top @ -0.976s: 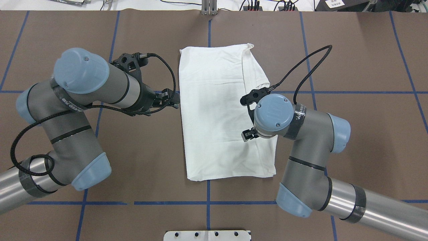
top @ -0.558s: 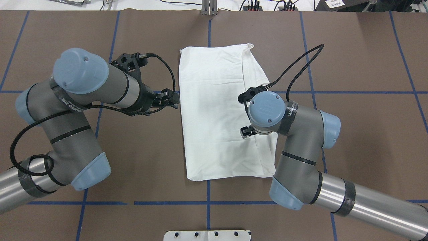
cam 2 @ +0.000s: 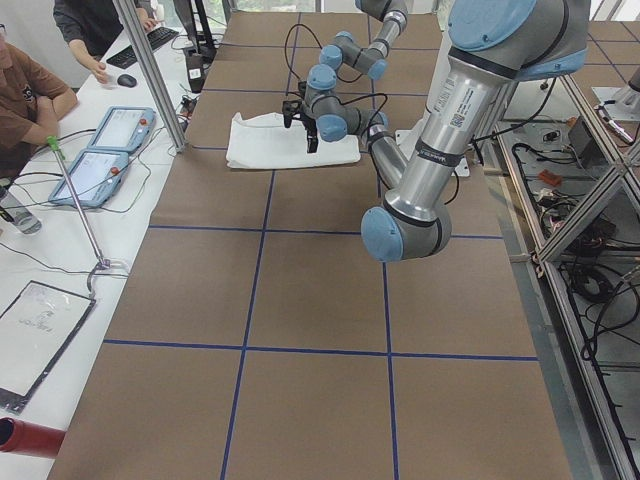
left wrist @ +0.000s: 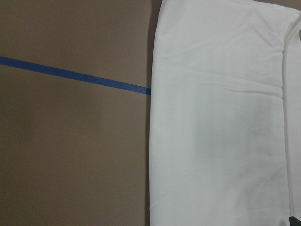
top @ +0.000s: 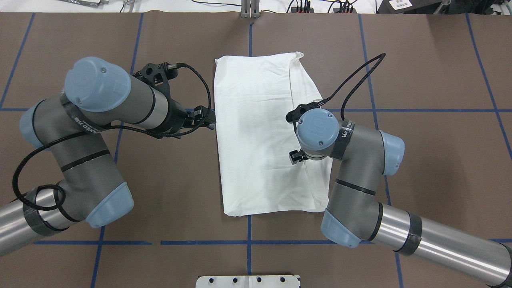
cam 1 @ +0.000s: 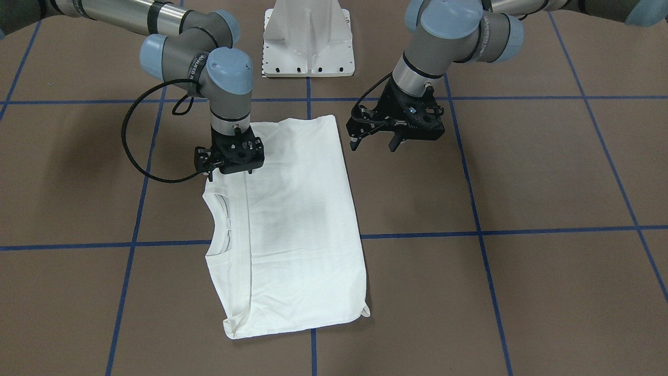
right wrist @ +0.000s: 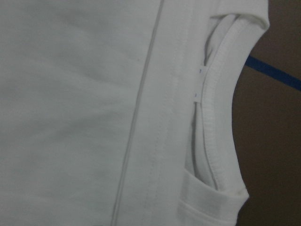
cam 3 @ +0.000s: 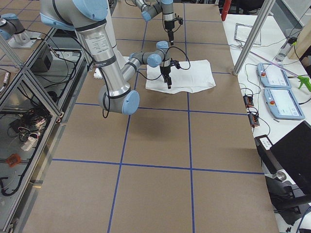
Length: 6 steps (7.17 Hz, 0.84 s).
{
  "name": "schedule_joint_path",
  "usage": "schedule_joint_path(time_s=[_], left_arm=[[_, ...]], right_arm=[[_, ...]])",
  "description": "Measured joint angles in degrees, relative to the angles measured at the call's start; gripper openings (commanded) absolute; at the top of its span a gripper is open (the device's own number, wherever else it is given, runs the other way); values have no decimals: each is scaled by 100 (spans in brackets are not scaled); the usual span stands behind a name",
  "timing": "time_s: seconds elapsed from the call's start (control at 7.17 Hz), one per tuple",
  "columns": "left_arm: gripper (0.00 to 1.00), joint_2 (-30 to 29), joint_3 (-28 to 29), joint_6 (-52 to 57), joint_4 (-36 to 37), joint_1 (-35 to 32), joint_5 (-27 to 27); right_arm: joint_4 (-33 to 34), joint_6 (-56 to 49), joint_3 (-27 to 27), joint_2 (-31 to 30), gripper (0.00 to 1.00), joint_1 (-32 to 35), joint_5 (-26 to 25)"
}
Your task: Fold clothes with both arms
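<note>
White T-shirt lies flat on the brown table, hem folded up to the collar in a wide strip — crosswise fold looks next. Right gripper sits over the shirt's collar-side long edge; jaws open. Left gripper hovers just beside the opposite long edge, fingers apart, empty. Next move: both need a pinch on one short end. Pedestal stands off one short end; right arm's cable loops beside the shirt — snag risk.

— What covers the table?
— Brown paper, gridded with blue tape.
— And beside it?
— A white bench carrying two teach pendants and a keyboard. Aluminium posts line its edge.
</note>
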State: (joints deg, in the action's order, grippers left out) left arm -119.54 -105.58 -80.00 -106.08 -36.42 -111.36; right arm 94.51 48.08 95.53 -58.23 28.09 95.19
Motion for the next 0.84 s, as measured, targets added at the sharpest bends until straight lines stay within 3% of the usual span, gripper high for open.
schedule_joint_path(time_s=[0.84], left_arm=[[100, -11, -6, -9, 0, 3, -9]], right_arm=[[-3, -62, -38, -113, 100, 97, 12]])
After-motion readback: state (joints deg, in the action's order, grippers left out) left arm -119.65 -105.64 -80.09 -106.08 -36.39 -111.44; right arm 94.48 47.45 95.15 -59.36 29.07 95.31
